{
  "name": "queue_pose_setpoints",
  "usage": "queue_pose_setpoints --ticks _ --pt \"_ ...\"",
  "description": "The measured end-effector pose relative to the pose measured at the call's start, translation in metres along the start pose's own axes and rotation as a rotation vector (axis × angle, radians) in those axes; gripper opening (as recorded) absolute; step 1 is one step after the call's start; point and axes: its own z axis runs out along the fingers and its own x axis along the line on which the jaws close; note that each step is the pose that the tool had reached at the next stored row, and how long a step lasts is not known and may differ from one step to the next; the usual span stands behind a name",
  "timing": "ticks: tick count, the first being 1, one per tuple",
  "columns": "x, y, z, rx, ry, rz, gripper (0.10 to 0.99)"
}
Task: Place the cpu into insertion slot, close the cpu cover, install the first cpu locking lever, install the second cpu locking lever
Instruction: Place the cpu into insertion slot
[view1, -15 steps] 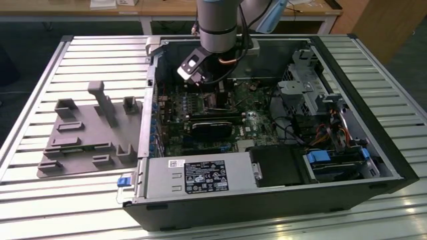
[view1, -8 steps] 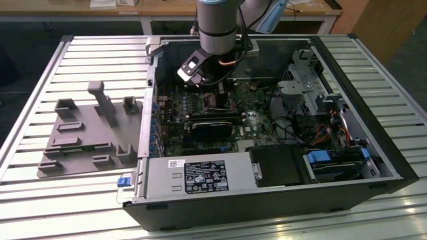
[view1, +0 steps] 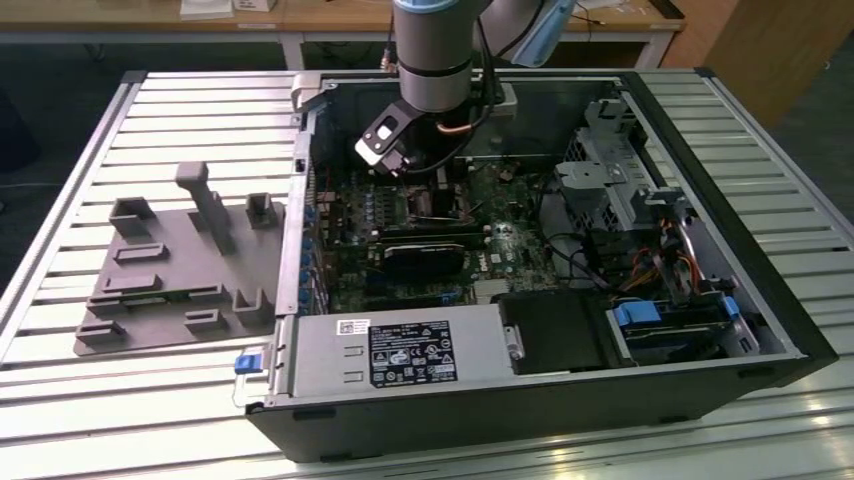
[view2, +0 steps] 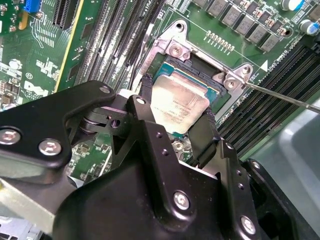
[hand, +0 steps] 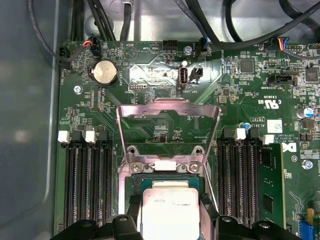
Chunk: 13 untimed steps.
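Observation:
The cpu (view2: 181, 106), a flat silver square, sits between my gripper's (view2: 177, 102) black fingers (view2: 206, 131), which press on two opposite edges. It hovers at or just inside the insertion slot (view2: 196, 69), whose dark rim shows past the chip's far edge. In the first wrist view the cpu (hand: 169, 212) lies below the cpu cover (hand: 167, 104), a silver frame standing swung open. A thin locking lever (view2: 285, 98) juts out beside the socket bracket. In the exterior view my gripper (view1: 400, 160) reaches down into the open computer case (view1: 747, 330).
Long black memory slots (hand: 90, 185) flank the socket on both sides. A black card (view1: 427, 255), the power supply (view1: 400, 350) and drive bays (view1: 627, 190) crowd the case. A grey fixture plate (view1: 160, 290) lies on the slatted table at the exterior view's left.

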Motion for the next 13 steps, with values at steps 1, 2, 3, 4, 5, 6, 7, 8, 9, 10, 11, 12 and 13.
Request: queue_pose_setpoints --ticks 1,2,3,4,5,6,7,8,9,10,11,12,13 --pt "0.0000 0.0000 0.0000 0.000 -0.0002 0.000 0.541" --pt "0.0001 0.0000 0.0002 0.000 0.0001 0.000 0.541" --pt "0.0001 0.0000 0.0007 0.000 0.0004 0.000 0.541" --pt "0.0001 0.0000 0.0010 0.000 0.0003 0.000 0.541" --pt "0.0001 -0.0001 0.0011 0.000 0.0001 0.000 0.541" --pt "0.0001 -0.0001 0.0011 0.000 0.0001 0.000 0.541" --pt "0.0001 -0.0001 0.0012 0.000 0.0002 0.000 0.541" --pt "0.0001 -0.0001 0.0012 0.000 0.0002 0.000 0.541" --pt "0.0001 -0.0002 0.0012 0.000 0.0002 0.000 0.541" --pt "0.0001 -0.0004 0.0013 0.000 0.0002 0.000 0.541" --pt "0.0002 -0.0006 0.0014 0.000 0.0002 0.000 0.541" --pt "0.0002 -0.0007 0.0015 0.000 0.0002 0.000 0.541" --pt "0.0002 -0.0008 0.0016 0.000 0.0003 0.000 0.541"
